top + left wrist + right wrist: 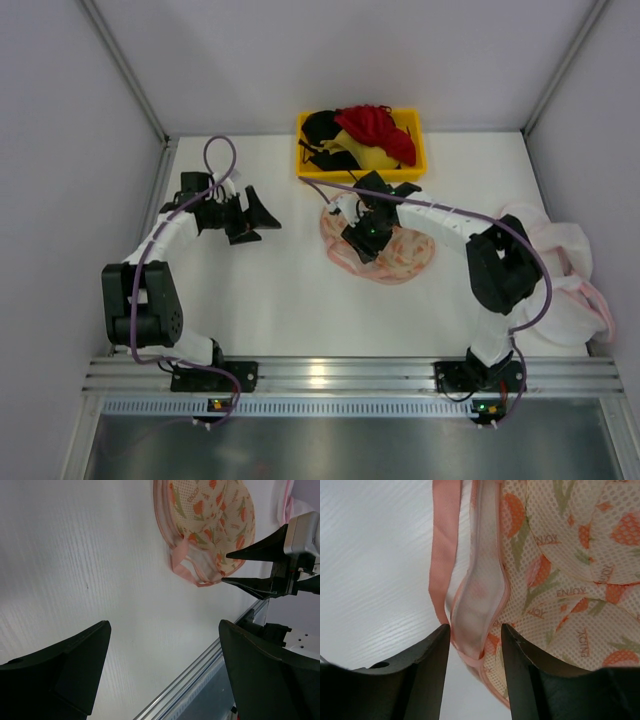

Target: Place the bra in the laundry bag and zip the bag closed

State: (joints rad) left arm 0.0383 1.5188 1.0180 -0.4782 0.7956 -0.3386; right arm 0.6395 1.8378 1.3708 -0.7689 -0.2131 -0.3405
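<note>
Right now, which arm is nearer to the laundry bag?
The right. The right arm reaches over the left edge of the laundry bag, jaws open astride its pink trim; the left arm is apart, off to the bag's left.

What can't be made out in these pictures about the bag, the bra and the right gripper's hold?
- Top view: the right arm covers the laundry bag's upper left, hiding its zip.
- Right wrist view: the right gripper straddles the bag's pink-edged flap; whether it pinches is unclear.
- Top view: the bra in the yellow bin is too small to show its straps.
</note>
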